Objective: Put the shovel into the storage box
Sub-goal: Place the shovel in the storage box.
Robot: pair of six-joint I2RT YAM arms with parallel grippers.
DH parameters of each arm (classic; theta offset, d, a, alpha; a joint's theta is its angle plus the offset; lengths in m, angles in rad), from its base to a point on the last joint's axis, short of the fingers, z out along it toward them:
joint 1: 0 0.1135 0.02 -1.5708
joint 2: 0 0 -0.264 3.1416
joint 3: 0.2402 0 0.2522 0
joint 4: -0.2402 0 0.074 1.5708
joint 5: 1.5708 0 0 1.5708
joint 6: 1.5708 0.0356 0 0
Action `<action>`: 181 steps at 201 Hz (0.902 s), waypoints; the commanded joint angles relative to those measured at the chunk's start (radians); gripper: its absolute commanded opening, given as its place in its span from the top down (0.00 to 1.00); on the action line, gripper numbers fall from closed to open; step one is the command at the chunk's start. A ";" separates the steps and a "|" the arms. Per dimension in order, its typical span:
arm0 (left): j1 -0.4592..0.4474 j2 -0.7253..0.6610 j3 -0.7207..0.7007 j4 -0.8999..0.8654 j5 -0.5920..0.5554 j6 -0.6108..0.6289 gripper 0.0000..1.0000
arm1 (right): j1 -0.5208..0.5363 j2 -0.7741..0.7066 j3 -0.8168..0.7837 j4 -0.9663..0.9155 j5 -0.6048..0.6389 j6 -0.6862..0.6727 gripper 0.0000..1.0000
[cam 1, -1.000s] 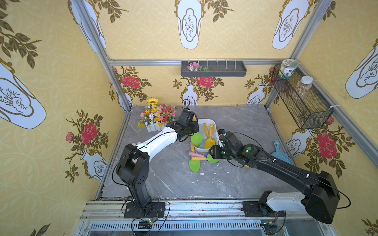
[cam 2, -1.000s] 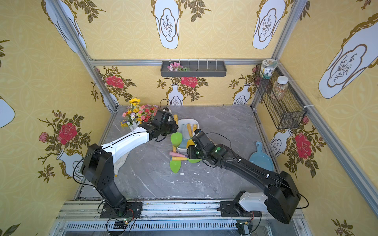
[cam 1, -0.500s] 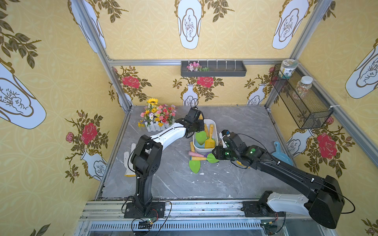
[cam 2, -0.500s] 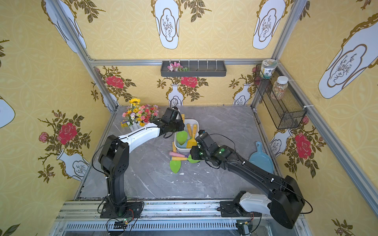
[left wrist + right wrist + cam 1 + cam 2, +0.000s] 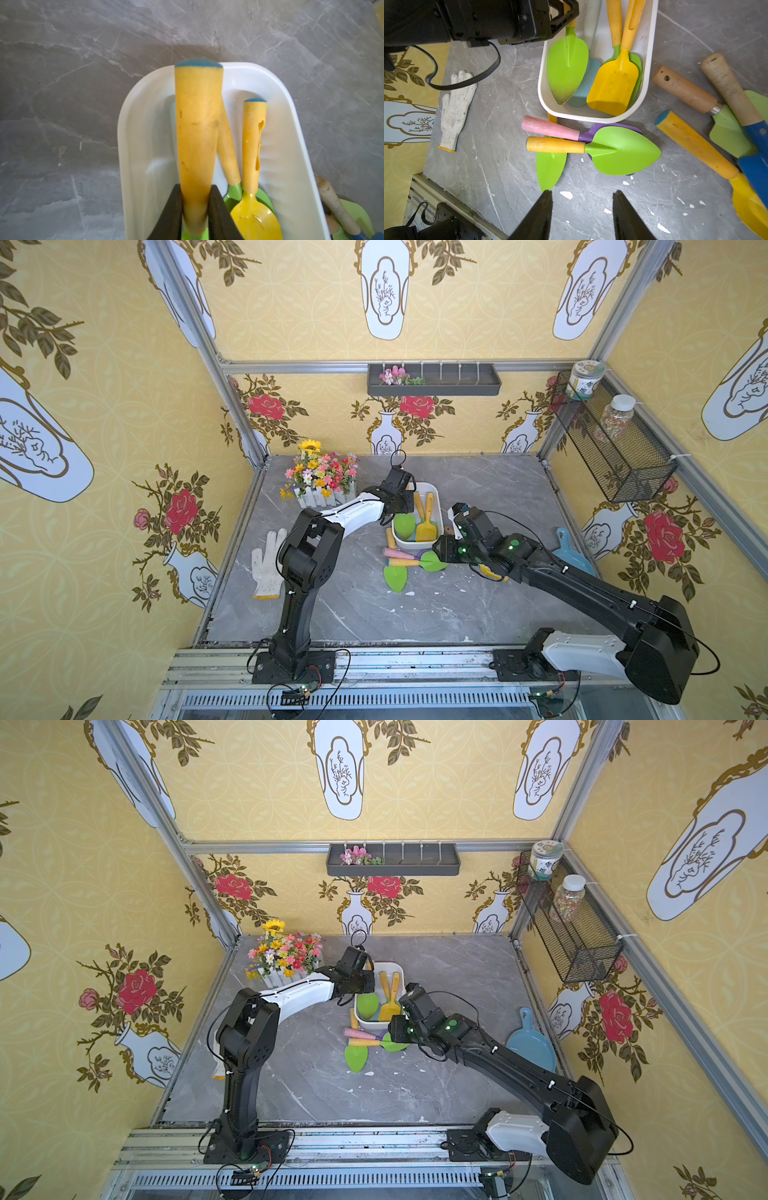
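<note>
The left fingers [image 5: 172, 214] clamp the shovel [image 5: 197, 128] by its handle, blade in the box [image 5: 137, 135]; the right fingers [image 5: 537, 216] stand part open, empty, above the table [image 5: 500, 116]. Other shovels [image 5: 623, 151] lie beside the box.

- No word, number or brand is showing legibly anywhere.
- Embossed marks are sitting on the pink shovel handle [image 5: 550, 128] and the yellow shovel handle [image 5: 555, 144], too faint to read.
- A printed label is wrapping the jar [image 5: 585, 383], too small to read.
</note>
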 commanded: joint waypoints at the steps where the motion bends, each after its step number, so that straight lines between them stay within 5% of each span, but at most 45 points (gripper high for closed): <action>1: 0.001 0.013 -0.013 0.040 -0.027 0.012 0.94 | 0.000 0.010 0.014 -0.005 -0.001 -0.001 0.49; 49: -0.001 0.020 -0.015 0.041 -0.044 0.010 0.86 | -0.001 0.021 0.021 -0.011 0.002 -0.007 0.49; 98: -0.005 0.010 -0.026 0.041 -0.056 0.007 0.68 | -0.002 0.024 0.025 -0.012 0.002 -0.007 0.49; 181: -0.015 -0.116 -0.059 0.037 -0.009 -0.009 0.65 | -0.005 0.010 0.031 -0.032 0.014 -0.007 0.48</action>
